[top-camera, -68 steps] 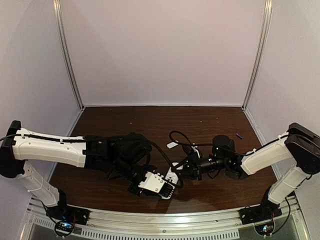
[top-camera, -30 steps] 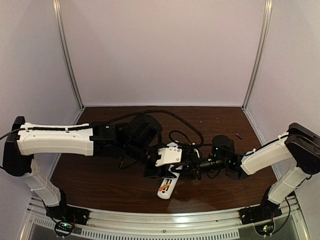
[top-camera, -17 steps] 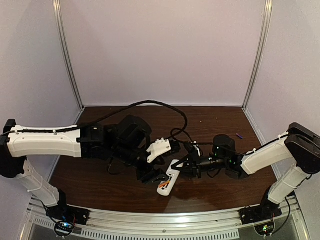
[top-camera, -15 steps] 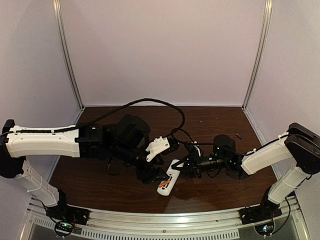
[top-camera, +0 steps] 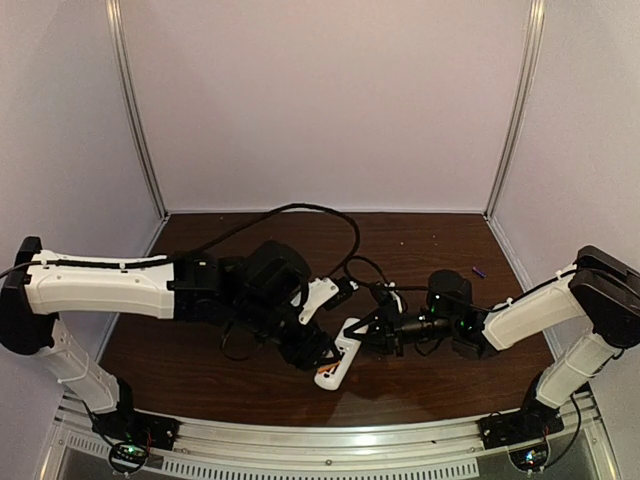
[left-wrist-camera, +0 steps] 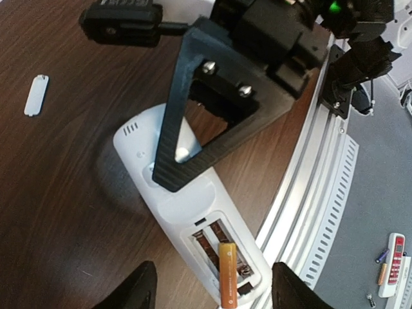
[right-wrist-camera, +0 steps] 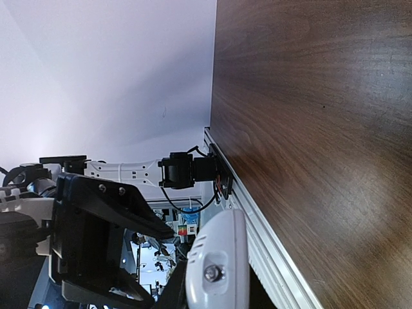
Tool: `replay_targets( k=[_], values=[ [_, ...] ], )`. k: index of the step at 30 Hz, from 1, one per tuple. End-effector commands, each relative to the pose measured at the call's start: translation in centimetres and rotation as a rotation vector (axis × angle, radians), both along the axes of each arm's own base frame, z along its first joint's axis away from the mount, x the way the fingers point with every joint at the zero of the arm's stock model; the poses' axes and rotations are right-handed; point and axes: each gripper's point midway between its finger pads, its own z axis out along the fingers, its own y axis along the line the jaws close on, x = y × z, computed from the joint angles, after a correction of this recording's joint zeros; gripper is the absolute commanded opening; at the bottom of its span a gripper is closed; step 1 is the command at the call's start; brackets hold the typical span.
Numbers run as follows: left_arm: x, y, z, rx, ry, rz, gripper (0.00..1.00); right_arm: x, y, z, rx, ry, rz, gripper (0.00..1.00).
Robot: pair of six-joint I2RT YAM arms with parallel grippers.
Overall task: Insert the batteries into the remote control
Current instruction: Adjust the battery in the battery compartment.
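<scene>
The white remote control (top-camera: pixel 337 362) is held back up in the air near the table's front edge, its battery bay open. In the left wrist view the remote (left-wrist-camera: pixel 187 193) has one orange battery (left-wrist-camera: pixel 228 273) lying askew across the bay, its near end over the bay's rim. The battery also shows in the top view (top-camera: pixel 328 373). My left gripper (left-wrist-camera: pixel 215 296) hovers open above the bay, one fingertip on either side, and holds nothing. My right gripper (top-camera: pixel 367 335) is shut on the remote's far end (right-wrist-camera: pixel 219 264), with its black finger (left-wrist-camera: pixel 193 129) across the top.
The small loose white cover piece (left-wrist-camera: pixel 36 95) lies on the brown table left of the remote. The metal front rail (top-camera: pixel 330 440) runs just beyond the remote's near end. Black cables (top-camera: pixel 350 265) loop behind the grippers. A tiny purple scrap (top-camera: pixel 478 271) lies at the right.
My left gripper left the remote, swung up to the middle, then came back down over the bay end. The orange battery stays across the bay. The right arm has held still.
</scene>
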Motion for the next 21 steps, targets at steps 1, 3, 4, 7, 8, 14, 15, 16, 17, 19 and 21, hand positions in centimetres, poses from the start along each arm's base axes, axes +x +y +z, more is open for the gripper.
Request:
replay_targets(
  k=[1,3,4,7,8,14,15,16,17,19,21],
  values=[
    [1.2,0.3,-2.2,0.079,0.026,0.084,0.61,0.4,-0.1,1.6,0.046,-0.038,-0.018,0.00],
    [1.3,0.3,-2.8,0.103,0.028,0.089,0.61,0.4,-0.1,1.6,0.047,-0.040,-0.019,0.00],
    [1.4,0.4,-3.0,0.111,0.029,0.091,0.61,0.4,-0.2,1.6,0.046,-0.039,-0.019,0.00],
    [1.3,0.4,-3.4,0.120,0.035,0.089,0.61,0.4,-0.2,1.6,0.046,-0.040,-0.019,0.00],
    [1.3,0.4,-3.5,0.121,0.037,0.088,0.61,0.3,-0.2,1.6,0.046,-0.040,-0.018,0.00],
    [1.5,0.0,-3.7,0.126,0.043,0.098,0.58,0.4,-0.2,1.7,0.050,-0.044,-0.019,0.00],
    [1.5,-0.1,-3.8,0.128,0.043,0.100,0.58,0.4,-0.1,1.7,0.051,-0.045,-0.020,0.00],
    [1.7,-0.2,-3.9,0.132,0.045,0.109,0.56,0.4,-0.1,1.8,0.051,-0.045,-0.020,0.00],
    [1.7,-0.2,-3.8,0.134,0.046,0.117,0.55,0.4,-0.1,1.7,0.049,-0.043,-0.019,0.00],
    [1.7,-0.4,-4.0,0.137,0.057,0.126,0.53,0.4,-0.1,1.7,0.051,-0.042,-0.021,0.00],
    [1.8,-0.5,-4.0,0.142,0.066,0.137,0.50,0.4,-0.1,1.8,0.055,-0.045,-0.020,0.00]
  ],
)
